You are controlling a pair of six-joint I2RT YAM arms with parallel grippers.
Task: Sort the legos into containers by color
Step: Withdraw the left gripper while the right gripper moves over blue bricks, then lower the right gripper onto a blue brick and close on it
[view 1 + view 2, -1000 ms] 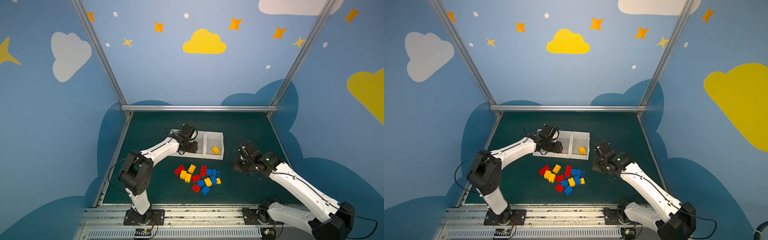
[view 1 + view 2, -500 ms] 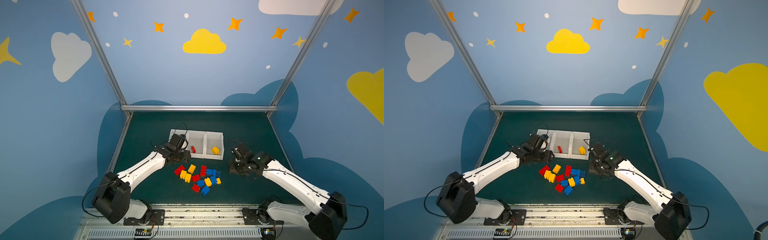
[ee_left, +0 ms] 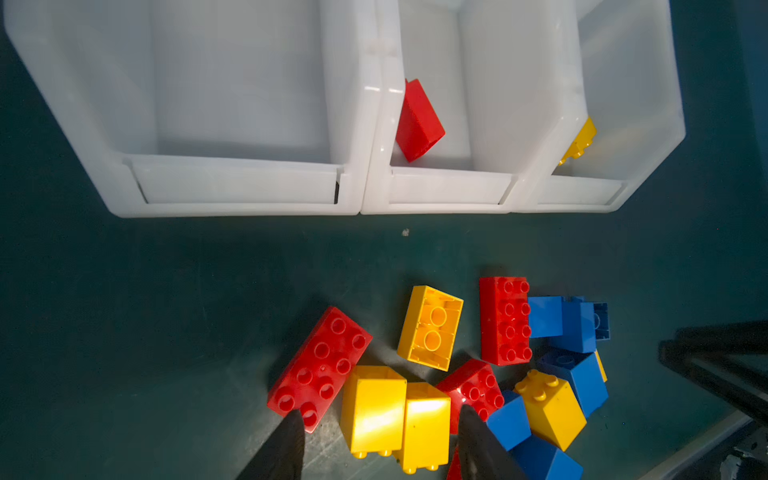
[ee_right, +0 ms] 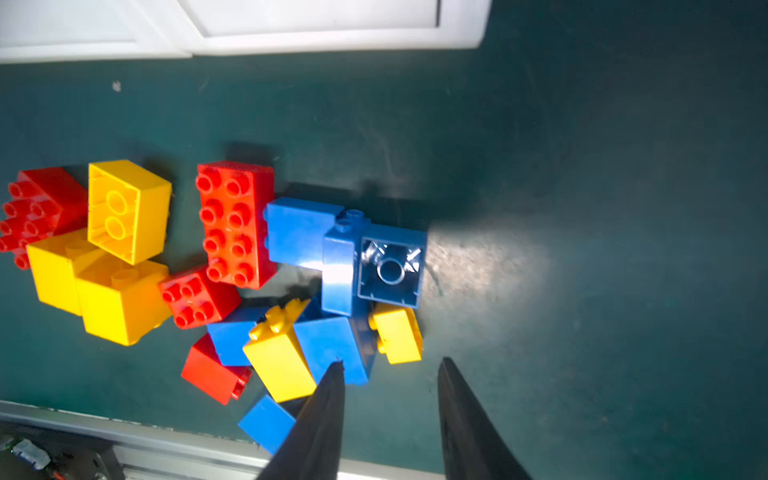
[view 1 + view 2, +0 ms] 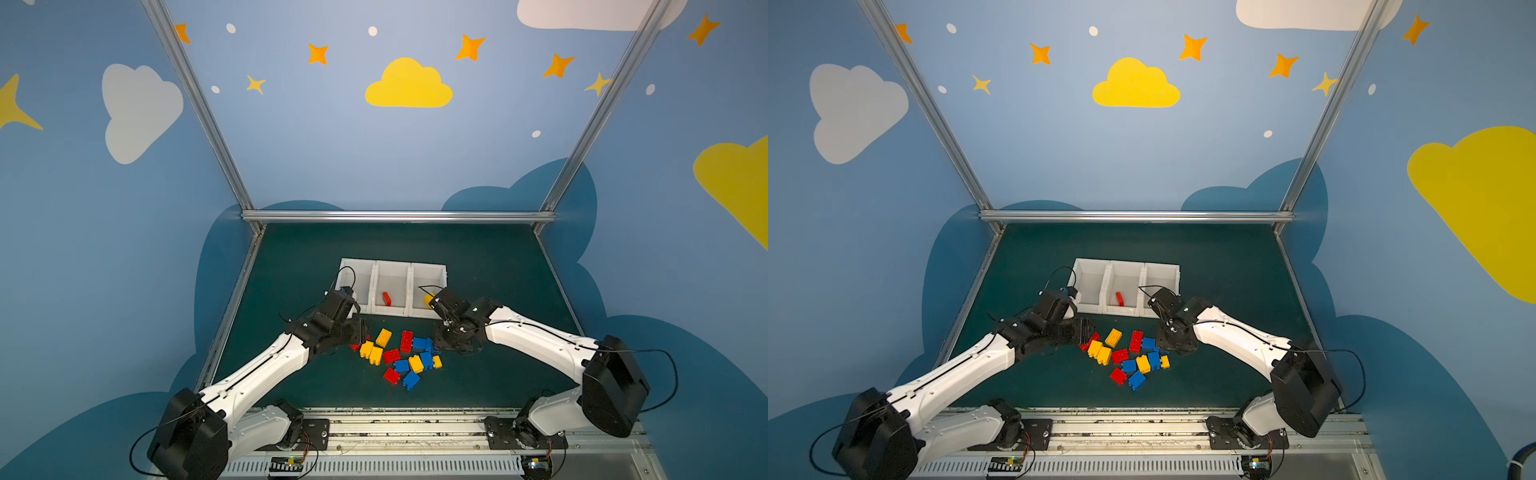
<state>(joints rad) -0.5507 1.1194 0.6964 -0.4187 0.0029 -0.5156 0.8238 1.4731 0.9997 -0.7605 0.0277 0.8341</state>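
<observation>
Reaching in from opposite sides, both arms bent low over the legos (image 5: 401, 358), which were heaped on the green mat (image 5: 490, 266). The left gripper (image 3: 380, 409) had its jaws spread with nothing pinched. Two yellow bricks (image 3: 374, 411) lay side by side between its tips, and one tip was just beside a long red brick (image 3: 320, 365), perhaps touching it. The right gripper (image 4: 390, 362) likewise stood with jaws apart and nothing held, a small yellow brick (image 4: 397, 332) just past its tips. Beyond the pile sat the containers (image 5: 428, 264), three white bins joined in a row. The middle one held a red brick (image 5: 387, 298) and the right one a yellow brick (image 3: 579, 141).
</observation>
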